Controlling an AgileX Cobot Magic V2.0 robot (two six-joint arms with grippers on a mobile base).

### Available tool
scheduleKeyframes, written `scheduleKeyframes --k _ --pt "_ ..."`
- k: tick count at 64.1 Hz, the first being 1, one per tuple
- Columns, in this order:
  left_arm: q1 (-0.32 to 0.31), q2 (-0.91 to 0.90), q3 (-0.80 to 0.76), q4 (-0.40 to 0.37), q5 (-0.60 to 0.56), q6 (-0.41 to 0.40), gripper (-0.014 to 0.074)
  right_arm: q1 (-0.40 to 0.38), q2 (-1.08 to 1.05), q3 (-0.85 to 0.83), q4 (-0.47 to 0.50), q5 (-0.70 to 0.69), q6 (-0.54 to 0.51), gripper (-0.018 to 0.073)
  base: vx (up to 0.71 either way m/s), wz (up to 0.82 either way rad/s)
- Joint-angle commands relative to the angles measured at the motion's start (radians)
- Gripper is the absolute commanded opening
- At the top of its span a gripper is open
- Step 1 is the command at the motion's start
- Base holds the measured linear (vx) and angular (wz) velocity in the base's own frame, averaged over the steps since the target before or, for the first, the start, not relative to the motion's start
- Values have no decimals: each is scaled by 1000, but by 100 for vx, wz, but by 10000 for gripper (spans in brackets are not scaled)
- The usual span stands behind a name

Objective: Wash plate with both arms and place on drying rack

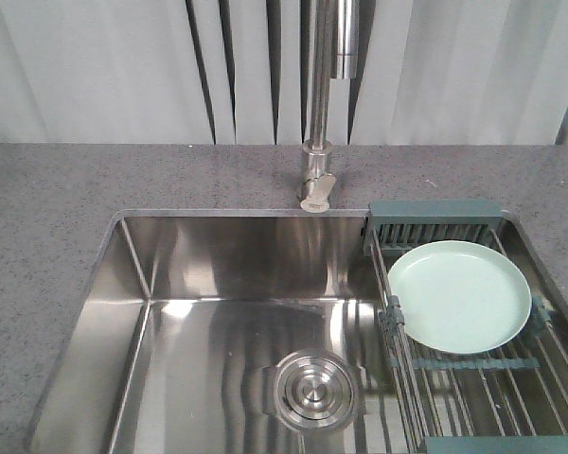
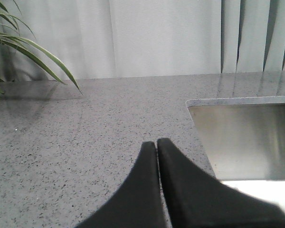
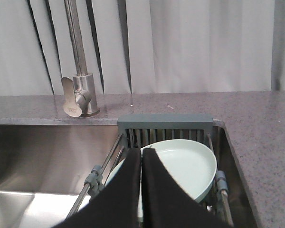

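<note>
The pale mint-green plate (image 1: 459, 295) lies flat on the drying rack (image 1: 435, 216), which spans the right end of the sink. Neither gripper appears in the front view. In the right wrist view my right gripper (image 3: 141, 151) is shut with nothing between its fingers. It hangs on the near side of the plate (image 3: 185, 166), its tips level with the plate's left rim, and the teal end bar of the rack (image 3: 165, 121) lies beyond. My left gripper (image 2: 156, 142) is shut and empty over the speckled grey countertop (image 2: 85, 142), left of the sink's corner.
The steel sink basin (image 1: 218, 274) has a round drain cover (image 1: 312, 388) near its front. A tall steel faucet (image 1: 318, 95) stands behind the sink, just left of the rack. Plant leaves (image 2: 19, 47) reach in at the far left. Pale curtains hang behind the counter.
</note>
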Motion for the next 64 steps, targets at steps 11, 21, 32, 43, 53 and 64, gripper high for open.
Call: scheduleKeyframes --k 11,21,32,43,53,64 --pt "2 -15 -24 -2 -77 -8 -6 1 -4 3 -24 -133 -81 -4 0 0" --pt "2 -15 -24 -2 -77 -8 -6 1 -4 3 -24 -133 -76 -4 0 0" --pt "2 -15 -24 -2 -77 -8 -6 1 -4 3 -24 -133 -76 -4 0 0" --pt "2 -15 -24 -2 -77 -8 -6 1 -4 3 -24 -133 -76 -4 0 0" --pt "2 -15 -24 -2 -77 -8 -6 1 -4 3 -24 -133 -76 -4 0 0" --pt "2 -15 -24 -2 -77 -8 -6 1 -4 3 -24 -133 -76 -4 0 0"
